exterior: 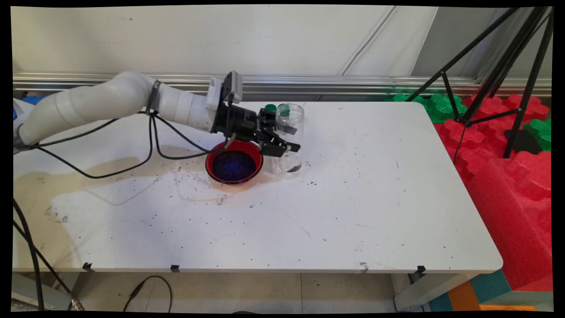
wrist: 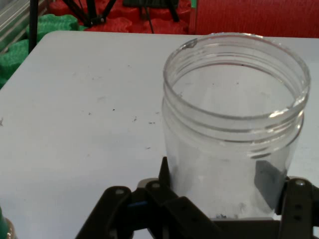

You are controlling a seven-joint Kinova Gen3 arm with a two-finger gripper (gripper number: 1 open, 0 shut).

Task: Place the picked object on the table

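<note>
Beside the red bowl (exterior: 234,165), the gripper (exterior: 289,143) is clamped on the clear jar (wrist: 234,129), which, I think, may slip if the grip is weak.

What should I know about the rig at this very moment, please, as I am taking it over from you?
End effector: shut on the clear jar, one finger on each side of its lower body.
Clear jar: upright, lid off, mouth open, on the white table; only a few dark grains at its bottom.
Red bowl: beside the jar on the arm's side, holding dark grains.
Green lid: behind the jar.
Dark grains are scattered over the table around the bowl.
</note>
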